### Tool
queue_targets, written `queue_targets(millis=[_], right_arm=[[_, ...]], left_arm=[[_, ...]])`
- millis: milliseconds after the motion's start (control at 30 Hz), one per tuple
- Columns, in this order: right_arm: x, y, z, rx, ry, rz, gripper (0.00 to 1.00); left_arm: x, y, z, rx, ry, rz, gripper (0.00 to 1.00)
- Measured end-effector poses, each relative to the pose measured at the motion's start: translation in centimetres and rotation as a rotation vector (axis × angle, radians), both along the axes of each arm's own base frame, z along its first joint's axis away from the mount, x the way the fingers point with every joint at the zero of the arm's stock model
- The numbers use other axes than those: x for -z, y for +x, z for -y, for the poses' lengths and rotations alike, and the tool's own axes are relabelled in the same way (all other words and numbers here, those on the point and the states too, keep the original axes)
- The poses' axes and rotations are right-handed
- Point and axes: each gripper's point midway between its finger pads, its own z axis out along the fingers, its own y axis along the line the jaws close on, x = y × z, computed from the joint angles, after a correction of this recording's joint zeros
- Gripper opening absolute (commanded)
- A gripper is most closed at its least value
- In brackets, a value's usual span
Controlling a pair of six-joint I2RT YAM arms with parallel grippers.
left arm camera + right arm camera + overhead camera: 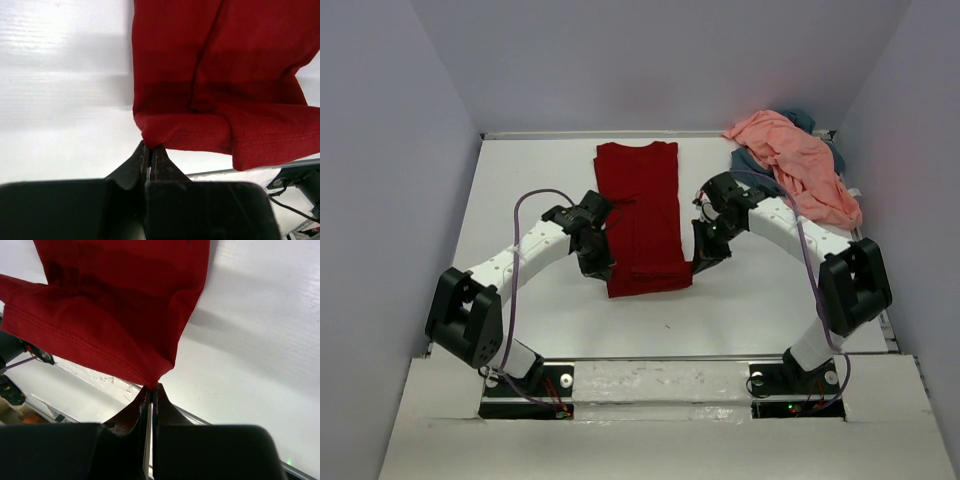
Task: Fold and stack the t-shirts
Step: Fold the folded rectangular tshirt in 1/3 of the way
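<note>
The dark red t-shirt (642, 215) lies in a long narrow fold down the middle of the table, collar end at the back. My left gripper (598, 268) is shut on its near left corner (150, 131). My right gripper (702, 262) is shut on its near right corner (155, 371). Both corners are lifted a little off the table. The salmon pink t-shirt (798, 160) lies crumpled at the back right, on top of the slate blue-grey t-shirt (756, 165), which shows only at the edges.
White walls close the table at the back and both sides. The table's near edge rail (660, 362) runs between the arm bases.
</note>
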Motion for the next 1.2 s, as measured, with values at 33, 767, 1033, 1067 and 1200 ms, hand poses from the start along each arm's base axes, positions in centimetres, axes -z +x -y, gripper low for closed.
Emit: queue_targets(millis=[33,767,1033,1067,1200], right_arm=[[-0.2,0.5,-0.1,-0.003,0.002,0.008,0.00],[-1.3,6.1,-1.0,-0.017,0.017,0.033,0.00],[-1.9,8.7,-1.2,-0.013,0.024,0.051,0.00],[-1.8,9.0,-1.3,-0.012,0.024,0.052,0.00],[-1.9,9.8,-1.2,-0.004,0.026,0.054,0.00]], left_arm=[[-0.1,0.4,0.0,0.000,0.003,0.004,0.00],[-1.2,5.9,-1.5,-0.004,0.043,0.033,0.00],[-1.6,8.4,-1.7,0.002,0.058,0.048,0.00],[-1.7,8.7,-1.7,0.003,0.062,0.049,0.00],[-2.0,9.9,-1.7,0.009,0.067,0.058,0.00]])
